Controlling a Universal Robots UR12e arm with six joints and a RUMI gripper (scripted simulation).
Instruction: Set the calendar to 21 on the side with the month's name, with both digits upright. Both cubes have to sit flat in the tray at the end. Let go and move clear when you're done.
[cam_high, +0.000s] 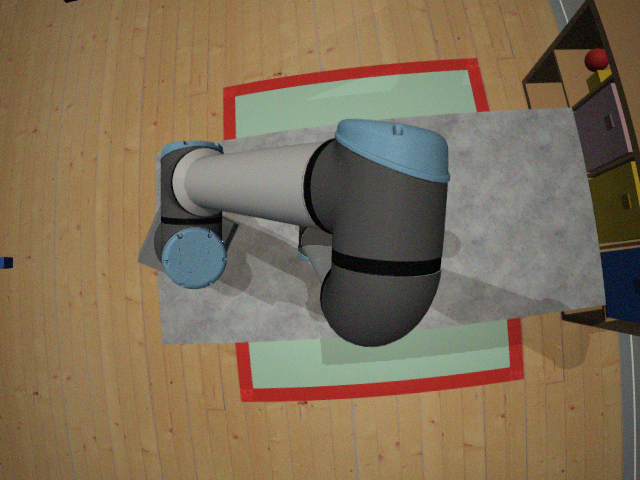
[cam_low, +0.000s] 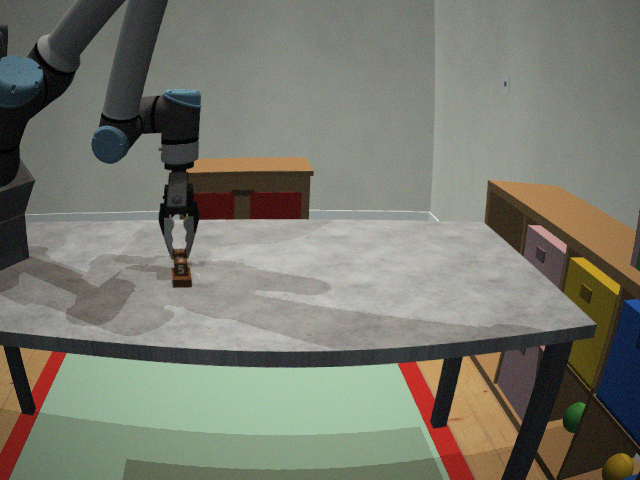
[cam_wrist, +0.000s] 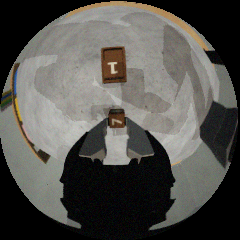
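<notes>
The gripper (cam_low: 180, 256) (cam_wrist: 116, 120) points straight down, its fingertips against the two sides of a brown cube (cam_low: 179, 252) (cam_wrist: 116, 116). This cube's upper face shows a slanted 7 in the wrist view. Whether it touches the table cannot be told. Beside it is the brown tray (cam_low: 181, 283) (cam_wrist: 114, 81), with the other brown cube (cam_low: 180, 269) (cam_wrist: 113, 67) in it. That cube shows a 1 on top in the wrist view and a 5 towards the exterior camera. The month's name is not readable. The arm hides cubes and tray in the top view.
The grey table (cam_high: 516, 206) (cam_low: 387, 268) carries the tray and the arm's base. A shelf with coloured drawers (cam_high: 615, 201) (cam_low: 594, 310) stands beyond its far end. A low cabinet (cam_low: 258, 165) stands behind the table.
</notes>
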